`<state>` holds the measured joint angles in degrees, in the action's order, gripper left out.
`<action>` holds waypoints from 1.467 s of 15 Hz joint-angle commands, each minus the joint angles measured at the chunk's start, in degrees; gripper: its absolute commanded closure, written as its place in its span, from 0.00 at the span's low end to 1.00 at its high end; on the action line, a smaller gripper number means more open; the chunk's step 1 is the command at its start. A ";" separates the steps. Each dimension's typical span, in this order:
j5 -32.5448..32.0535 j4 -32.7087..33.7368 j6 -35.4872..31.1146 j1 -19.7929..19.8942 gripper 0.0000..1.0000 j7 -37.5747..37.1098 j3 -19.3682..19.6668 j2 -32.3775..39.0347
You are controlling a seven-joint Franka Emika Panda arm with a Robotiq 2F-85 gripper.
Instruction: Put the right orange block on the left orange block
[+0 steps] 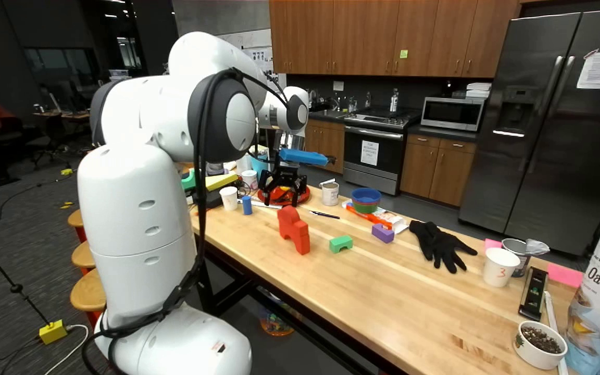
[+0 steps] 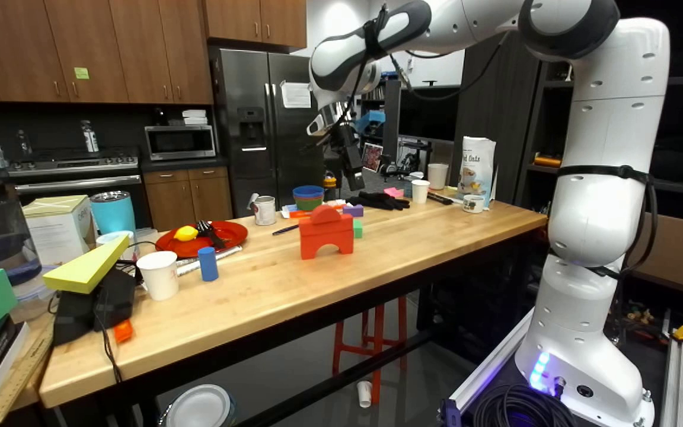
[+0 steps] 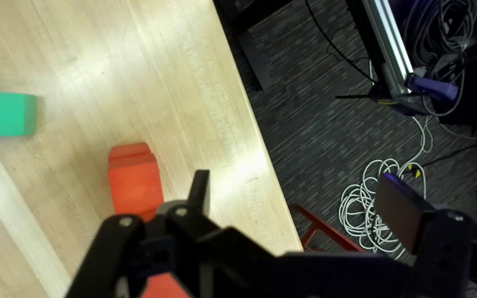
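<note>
Orange blocks (image 2: pixel 326 233) stand as one upright stack on the desk (image 2: pixel 270 290), in from the long edge on my base's (image 2: pixel 578 356) side and well apart from the corners. I count two shapes, a rounded piece (image 2: pixel 325 213) over an arched piece (image 2: pixel 309 247); whether another lies between, I cannot tell. I take the rounded piece for the right block, so I judge it already rests on the left block. It should be light, stiff and hard to break, perhaps slightly slippery; I would pinch its flat front and back faces, since the curve could slip. My gripper (image 3: pixel 296 190) hangs above the desk, jaws wide apart, nothing between them.

Counting outward: one small green block (image 1: pixel 340 244) near the stack, one purple block (image 1: pixel 383 233), one pen (image 1: pixel 324 214), one nest of bowls (image 1: pixel 366 196) by the far long edge. Toward one end are one red plate (image 2: pixel 232 232), one blue peg (image 2: pixel 208 264) and one white cup (image 2: pixel 160 276); toward the opposite end, a second white cup (image 1: pixel 499 268) and one oats bag (image 1: pixel 598 294).
</note>
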<state>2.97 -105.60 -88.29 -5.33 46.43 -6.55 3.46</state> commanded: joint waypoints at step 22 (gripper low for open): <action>-13.48 -25.53 -22.31 -13.06 0.00 2.70 -5.37 -21.53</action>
<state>-13.21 -127.79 -107.72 -17.49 44.32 -14.07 -15.96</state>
